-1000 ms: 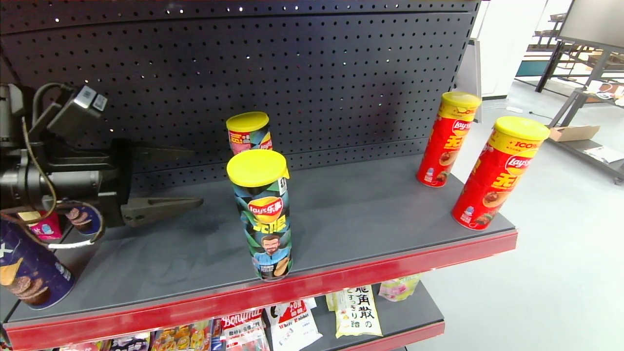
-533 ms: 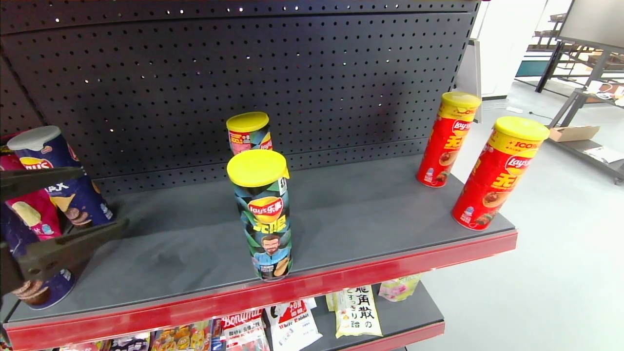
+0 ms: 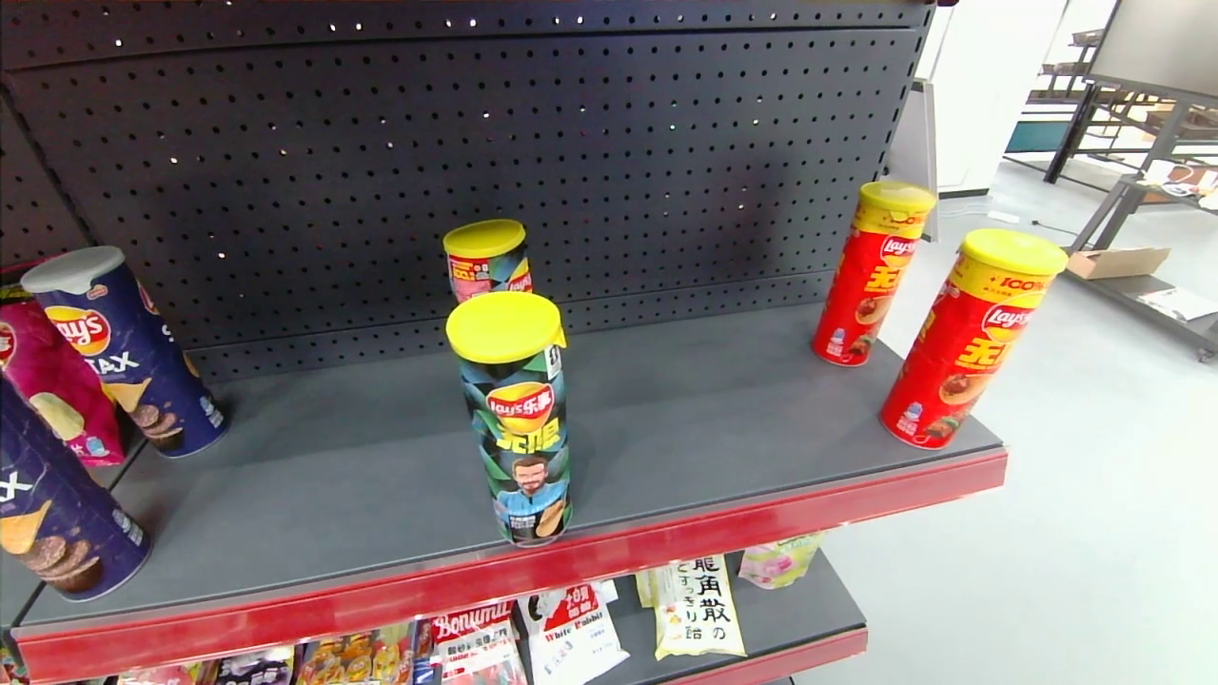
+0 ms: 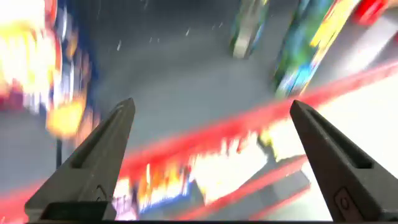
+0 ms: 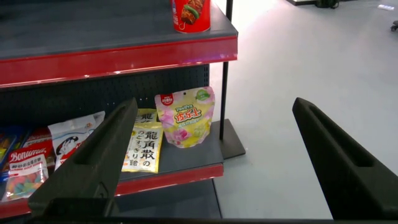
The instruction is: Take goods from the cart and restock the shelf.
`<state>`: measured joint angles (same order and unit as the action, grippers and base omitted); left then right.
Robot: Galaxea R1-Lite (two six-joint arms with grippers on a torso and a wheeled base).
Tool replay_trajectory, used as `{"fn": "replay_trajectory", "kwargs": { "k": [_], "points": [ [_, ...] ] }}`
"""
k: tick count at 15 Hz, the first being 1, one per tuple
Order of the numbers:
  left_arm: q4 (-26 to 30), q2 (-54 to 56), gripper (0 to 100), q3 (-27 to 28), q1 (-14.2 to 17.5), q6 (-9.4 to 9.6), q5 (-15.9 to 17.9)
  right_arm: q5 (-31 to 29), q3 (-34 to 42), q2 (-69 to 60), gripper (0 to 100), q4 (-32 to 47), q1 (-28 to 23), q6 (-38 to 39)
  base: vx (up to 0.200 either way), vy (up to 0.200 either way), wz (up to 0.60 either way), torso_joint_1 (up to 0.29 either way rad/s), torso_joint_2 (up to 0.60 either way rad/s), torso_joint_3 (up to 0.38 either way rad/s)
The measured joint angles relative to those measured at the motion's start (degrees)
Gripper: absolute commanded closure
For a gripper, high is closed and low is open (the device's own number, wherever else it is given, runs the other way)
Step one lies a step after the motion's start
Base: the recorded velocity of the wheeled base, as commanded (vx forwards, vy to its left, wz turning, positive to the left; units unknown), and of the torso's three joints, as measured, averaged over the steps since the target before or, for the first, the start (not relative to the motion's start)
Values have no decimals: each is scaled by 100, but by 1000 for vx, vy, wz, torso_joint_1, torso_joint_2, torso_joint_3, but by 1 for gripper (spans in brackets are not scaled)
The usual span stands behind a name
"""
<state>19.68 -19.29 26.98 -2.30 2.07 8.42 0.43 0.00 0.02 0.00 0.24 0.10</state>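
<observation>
Landmark: green chip canister (image 3: 519,428), yellow-lidded, stood upright at the front edge of the shelf (image 3: 362,476).
Second yellow-lidded canister (image 3: 485,259): placed directly behind the green chip canister, close to the pegboard (image 3: 571,143).
Rear red canister (image 3: 871,276): set well to the right of the green chip canister, farther back.
Front red canister (image 3: 971,342): set farthest right of the green chip canister, at the shelf corner.
Blue chip canister (image 3: 124,352): stood well to the left of the green chip canister.
Snack bags (image 3: 695,609): laid on the tier below the green chip canister.
Left gripper (image 4: 211,162): fingers spread wide, nothing held; the green chip canister (image 4: 311,50) is seen blurred beyond it.
Right gripper (image 5: 217,162): fingers spread wide, nothing held; kept lower than the green chip canister, before the snack bags.
</observation>
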Motion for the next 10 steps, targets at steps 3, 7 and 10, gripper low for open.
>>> {"fn": "replay_trajectory", "kwargs": {
  "k": [3,7,10],
  "points": [
    [438,653,0,-507,27,380,-364,0,0,0,0,0,0,0,0,0,0,0,0,0],
    [394,1204,0,-1017,62,989,-1309,1,0,0,0,0,0,-2,0,0,0,0,0,0],
    [71,1454,0,-1323,82,1141,-1410,0,0,0,0,0,0,-5,0,0,0,0,0,0]
  ]
}}
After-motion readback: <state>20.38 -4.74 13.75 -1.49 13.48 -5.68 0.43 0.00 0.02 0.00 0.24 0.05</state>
